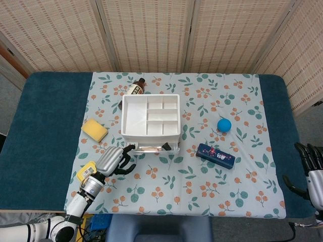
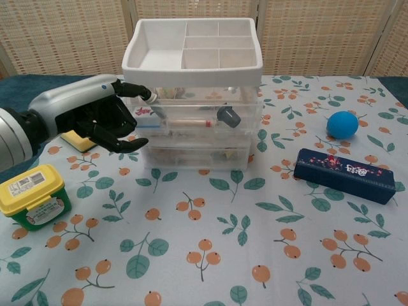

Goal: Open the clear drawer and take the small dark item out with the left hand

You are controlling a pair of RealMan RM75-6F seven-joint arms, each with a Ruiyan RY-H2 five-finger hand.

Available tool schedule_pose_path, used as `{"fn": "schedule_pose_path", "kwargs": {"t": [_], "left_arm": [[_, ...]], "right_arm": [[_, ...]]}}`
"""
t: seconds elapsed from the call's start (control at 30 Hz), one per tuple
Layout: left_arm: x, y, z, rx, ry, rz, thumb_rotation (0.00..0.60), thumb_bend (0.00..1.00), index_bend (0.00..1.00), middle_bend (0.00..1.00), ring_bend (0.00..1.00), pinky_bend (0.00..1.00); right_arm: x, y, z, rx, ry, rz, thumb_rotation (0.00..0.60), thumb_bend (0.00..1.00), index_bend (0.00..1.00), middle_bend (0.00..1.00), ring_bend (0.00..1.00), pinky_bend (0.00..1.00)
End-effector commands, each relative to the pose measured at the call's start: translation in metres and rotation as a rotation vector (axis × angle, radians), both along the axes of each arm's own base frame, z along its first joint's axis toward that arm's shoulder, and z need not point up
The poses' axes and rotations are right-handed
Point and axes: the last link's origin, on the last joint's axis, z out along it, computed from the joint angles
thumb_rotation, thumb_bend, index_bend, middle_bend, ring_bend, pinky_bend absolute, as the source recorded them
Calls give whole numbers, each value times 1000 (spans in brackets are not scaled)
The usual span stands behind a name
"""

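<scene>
A clear drawer unit with a white divided tray on top stands mid-table. Its top clear drawer is slid a little way out toward me; in the head view it juts out as the drawer front. The small dark item lies inside it at the right, and shows from above too. My left hand is at the drawer's left front corner, one fingertip hooked on its front, the others curled. My right hand hangs off the table's right edge, fingers apart, holding nothing.
A yellow sponge and a yellow-lidded green tub sit left of the unit. A blue ball and a dark blue case lie to the right. A bottle lies behind the unit.
</scene>
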Motion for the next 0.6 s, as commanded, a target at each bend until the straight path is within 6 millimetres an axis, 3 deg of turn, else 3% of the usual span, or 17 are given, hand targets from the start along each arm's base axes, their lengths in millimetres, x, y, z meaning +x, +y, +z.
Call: {"fn": "schedule_pose_path", "kwargs": {"t": [0.03,0.6], "left_arm": [[0,-4,1,-6,1,-6,600,347,342,899,1000,1000],[0,-29,11,-41,16,-48,600,348,366,899,1000,1000]], "right_arm": [[0,0,0,0,0,0,600,302,0,79,0,6],[-3,2,2,-12,-4,-1,600,303,0,79,0,6]]}}
